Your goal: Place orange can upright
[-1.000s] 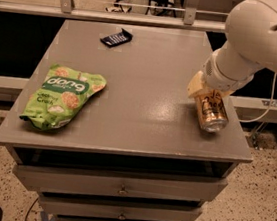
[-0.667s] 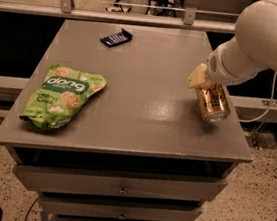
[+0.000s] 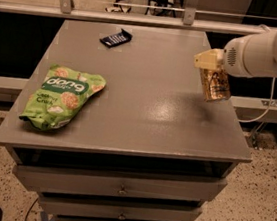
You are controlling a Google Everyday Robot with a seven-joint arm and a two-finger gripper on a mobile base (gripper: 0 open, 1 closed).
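The orange can (image 3: 215,85) is orange-gold with dark print and hangs nearly upright, a little tilted, above the right side of the grey cabinet top (image 3: 145,98). My gripper (image 3: 212,66) is shut on the can's upper part, with the pale yellow fingers (image 3: 208,59) around its top. The white arm reaches in from the right edge of the view. The can is off the surface, over a spot near the right edge.
A green snack bag (image 3: 62,96) lies flat at the front left of the top. A small dark wrapped snack bar lies at the back centre. Drawers sit below the top. A railing runs behind the cabinet.
The gripper has lifted the can off the cabinet top and moved it up and slightly back. The arm has swung to reach in more from the right.
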